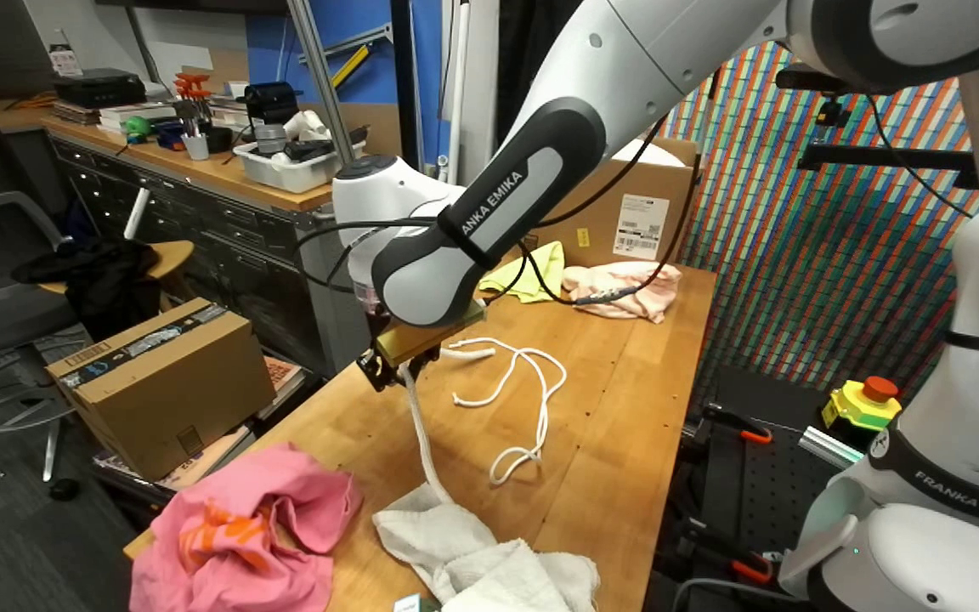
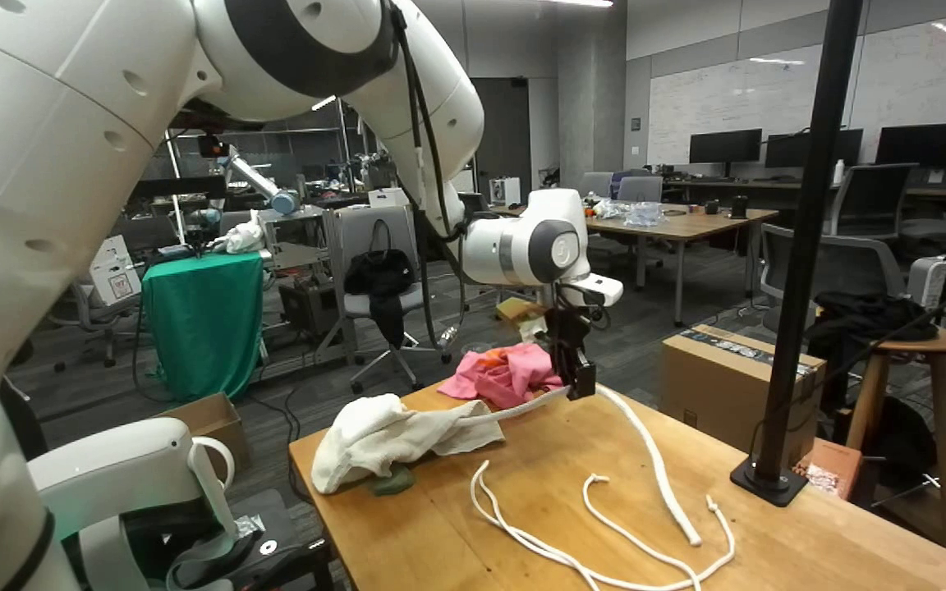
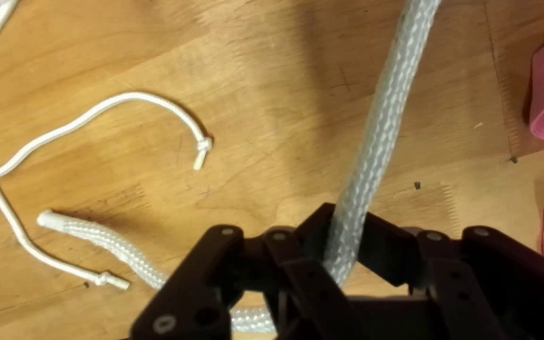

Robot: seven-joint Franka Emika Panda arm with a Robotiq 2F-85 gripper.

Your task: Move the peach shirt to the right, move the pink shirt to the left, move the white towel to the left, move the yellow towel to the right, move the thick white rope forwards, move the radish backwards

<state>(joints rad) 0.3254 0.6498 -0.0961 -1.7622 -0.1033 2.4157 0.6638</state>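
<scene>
While posed with a long white arm (image 1: 502, 200) outstretched over the wooden table (image 1: 625, 382), bends at the elbow, holds the wrist low and pinches the thick white rope (image 3: 383, 137) in the narrow-set jaws of a black gripper (image 3: 347, 243). Takes in, from an exterior view alone, a green-draped table (image 2: 204, 328). Includes, in both exterior views, the pink shirt (image 1: 226, 569) and the white towel (image 1: 498, 565) at one end of the wood, with the rope strung from towel to gripper. Adds, in an exterior view only, the pale peach shirt (image 1: 617, 276) just beside the smaller yellow towel (image 1: 551, 265) toward the opposite end. Brings out, in the wrist view, the rope's braid and the knotted tips of a thinner white cord (image 3: 132, 96). Counts, among containers, a cardboard box (image 1: 604, 229) behind the peach and yellow cloths, with something rounded and white (image 1: 649, 155) at the top; a closed, taped carton (image 1: 183, 399); a white bin (image 1: 281, 176) crowded with white and dark items (image 1: 309, 151); and a white cup (image 1: 195, 148) holding several upright tools (image 1: 192, 115).
</scene>
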